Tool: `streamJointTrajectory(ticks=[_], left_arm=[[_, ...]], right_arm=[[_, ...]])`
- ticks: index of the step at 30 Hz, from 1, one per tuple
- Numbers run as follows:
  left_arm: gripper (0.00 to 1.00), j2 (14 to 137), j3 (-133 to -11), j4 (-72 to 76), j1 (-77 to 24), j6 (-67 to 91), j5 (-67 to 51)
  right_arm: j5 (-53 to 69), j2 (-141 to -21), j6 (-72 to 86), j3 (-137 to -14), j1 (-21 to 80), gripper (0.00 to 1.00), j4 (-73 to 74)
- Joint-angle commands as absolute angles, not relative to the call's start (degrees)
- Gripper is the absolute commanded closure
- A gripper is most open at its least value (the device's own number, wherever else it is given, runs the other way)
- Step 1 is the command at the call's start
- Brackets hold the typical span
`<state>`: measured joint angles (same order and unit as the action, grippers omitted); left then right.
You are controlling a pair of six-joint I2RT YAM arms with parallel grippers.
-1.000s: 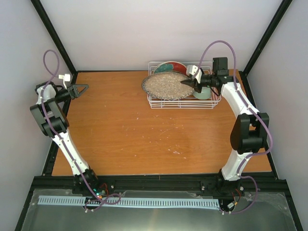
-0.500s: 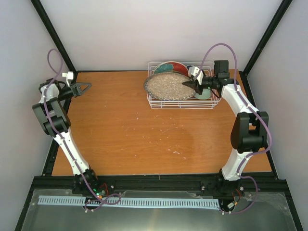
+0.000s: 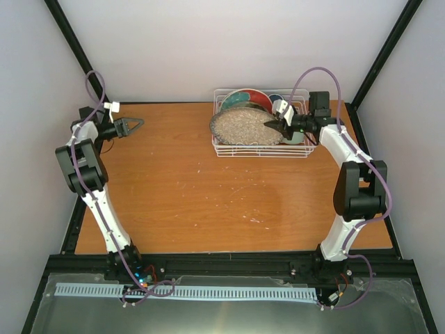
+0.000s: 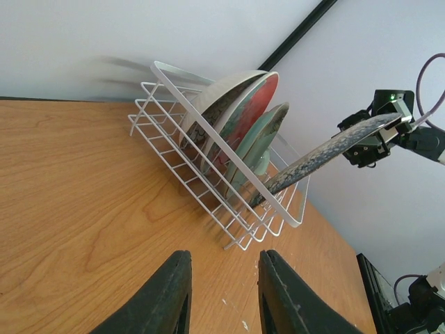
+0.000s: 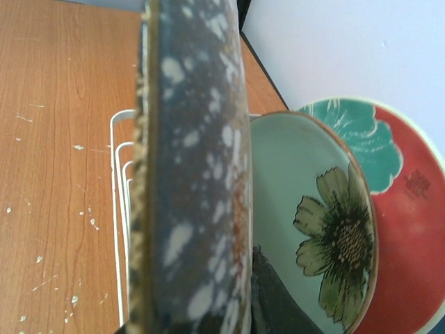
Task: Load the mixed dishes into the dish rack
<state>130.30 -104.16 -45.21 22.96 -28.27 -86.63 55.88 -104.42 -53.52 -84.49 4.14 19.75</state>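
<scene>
The right gripper [image 3: 277, 126] has its fingers clamped on the rim of the large speckled grey-beige plate [image 3: 243, 125], gripping it at the plate's right edge. From the left wrist view the plate is tilted: its upper rim sits in the fingers and its lower edge reaches down inside the dish rack [image 3: 264, 150], near the rack's front wire. In the right wrist view the plate [image 5: 191, 174] appears edge-on and fills the middle of the picture.

Just behind it the pale teal plate [image 5: 313, 209], with a flower painted on it, stands upright in the rack. Behind that stands the red-rimmed petal-patterned plate [image 5: 410, 209]. The white wire rack stands at the back edge of the wooden table [image 3: 208, 188], slightly right of centre.

The left gripper [image 3: 139, 123] hangs near the table's far left corner, well apart from the rack and pointing toward it. Its fingers [image 4: 167, 292] stand a narrow way apart with nothing between them.
</scene>
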Motion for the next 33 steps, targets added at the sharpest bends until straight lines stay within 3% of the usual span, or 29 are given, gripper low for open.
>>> streamJointTrajectory(ticks=[1,10,18,33], left_arm=[[0.72,127.79,-104.23,-41.97,23.01,-25.57,-86.95],[0.72,127.44,-104.67,-41.78,22.99,-24.74,-85.04],[0.71,127.87,-105.43,-40.61,22.85,-23.34,-85.23],[0.71,128.02,-106.18,-39.31,22.68,-21.76,-85.37]], right_arm=[[61.09,-104.06,-52.60,-82.93,5.48,0.97,13.19],[61.14,-105.28,-52.15,-82.38,4.77,0.96,12.20],[61.20,-105.64,-48.77,-82.25,4.15,0.61,9.62],[61.59,-104.39,-42.49,-83.55,3.21,0.51,5.42]])
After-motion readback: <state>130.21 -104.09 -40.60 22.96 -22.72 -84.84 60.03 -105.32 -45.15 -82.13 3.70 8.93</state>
